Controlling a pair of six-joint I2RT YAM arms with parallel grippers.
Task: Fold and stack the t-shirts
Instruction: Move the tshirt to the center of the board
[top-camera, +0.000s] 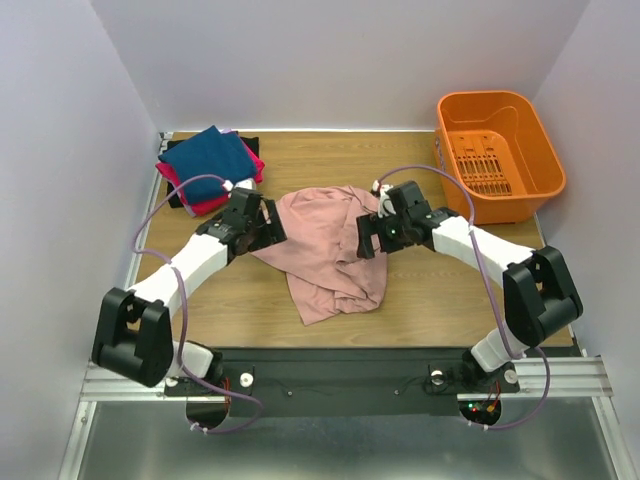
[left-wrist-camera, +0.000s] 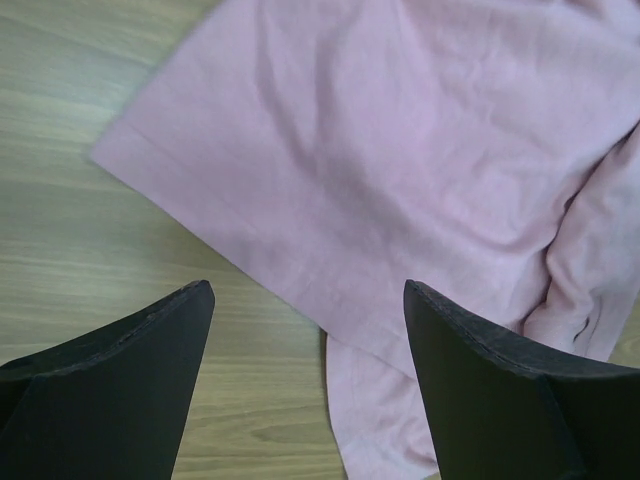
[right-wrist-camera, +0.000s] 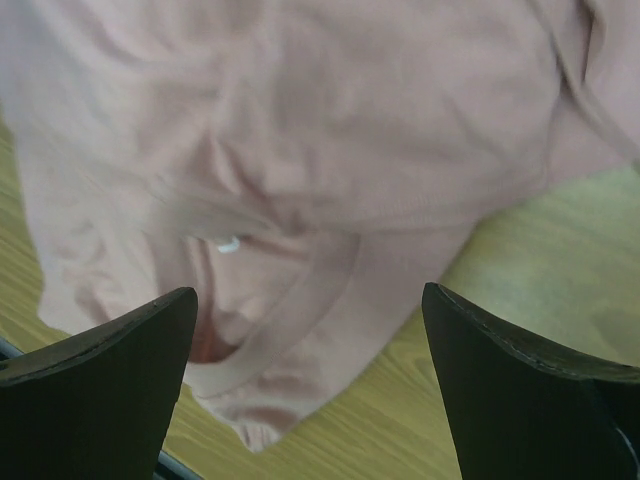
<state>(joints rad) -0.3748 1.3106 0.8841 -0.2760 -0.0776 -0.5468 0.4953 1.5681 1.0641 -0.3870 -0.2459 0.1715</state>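
Observation:
The dusty-pink t-shirt (top-camera: 325, 245) lies crumpled in the middle of the table, plain side up. It fills the left wrist view (left-wrist-camera: 400, 150) and the right wrist view (right-wrist-camera: 300, 150), where its collar shows. A stack of folded shirts sits at the back left, the navy-blue one (top-camera: 207, 155) on top of the magenta one (top-camera: 215, 195), with a black one beneath. My left gripper (top-camera: 268, 222) is open and empty above the shirt's left hem. My right gripper (top-camera: 366, 236) is open and empty above the shirt's right side.
An orange plastic basket (top-camera: 530, 190) stands at the back right. Bare wooden table (top-camera: 450, 290) shows in front of and beside the pink shirt. White walls close in the table on three sides.

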